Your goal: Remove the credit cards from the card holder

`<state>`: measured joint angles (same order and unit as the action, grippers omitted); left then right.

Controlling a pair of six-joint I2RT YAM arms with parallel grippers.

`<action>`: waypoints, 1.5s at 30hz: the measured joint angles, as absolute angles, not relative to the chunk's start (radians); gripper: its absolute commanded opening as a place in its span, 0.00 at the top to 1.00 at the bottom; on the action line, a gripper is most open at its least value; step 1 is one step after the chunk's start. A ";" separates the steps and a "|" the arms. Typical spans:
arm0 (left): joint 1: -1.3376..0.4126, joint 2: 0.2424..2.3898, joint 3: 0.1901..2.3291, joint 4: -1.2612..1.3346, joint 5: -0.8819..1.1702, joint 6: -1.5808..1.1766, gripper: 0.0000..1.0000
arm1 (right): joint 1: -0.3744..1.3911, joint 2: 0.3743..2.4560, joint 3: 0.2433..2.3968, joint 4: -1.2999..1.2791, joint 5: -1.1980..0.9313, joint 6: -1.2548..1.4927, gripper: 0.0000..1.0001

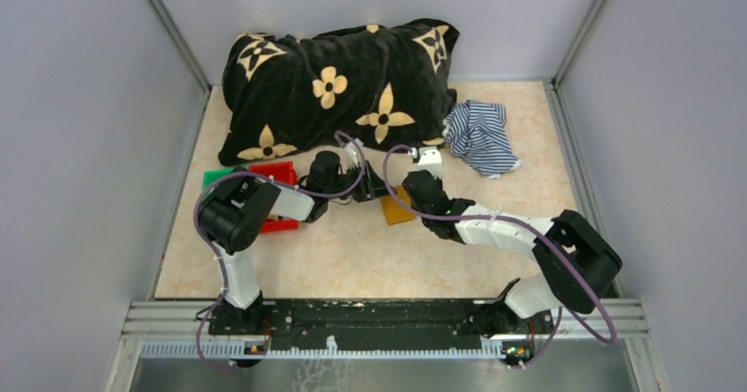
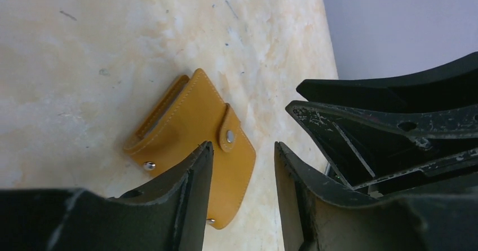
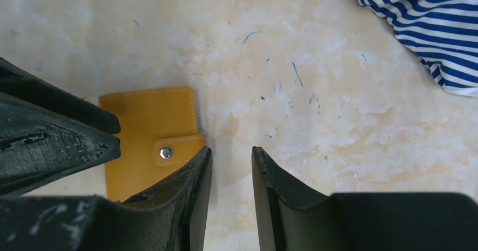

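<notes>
Both left hand and right hand gape by the card holder on scuffed tabletop between grey walls.

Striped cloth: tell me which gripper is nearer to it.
Right. The right gripper is a little left of the striped cloth; the left gripper is farther left, on the other side of the yellow wallet.

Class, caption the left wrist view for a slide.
Closed card holder, tab snapped, lies on the table near the left pincer.
</notes>
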<state>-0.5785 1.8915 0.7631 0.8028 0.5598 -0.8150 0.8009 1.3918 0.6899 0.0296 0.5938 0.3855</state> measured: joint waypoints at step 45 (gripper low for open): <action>-0.583 1.980 0.856 0.653 0.465 -0.739 1.00 | 0.803 1.699 0.875 0.036 0.434 0.295 0.98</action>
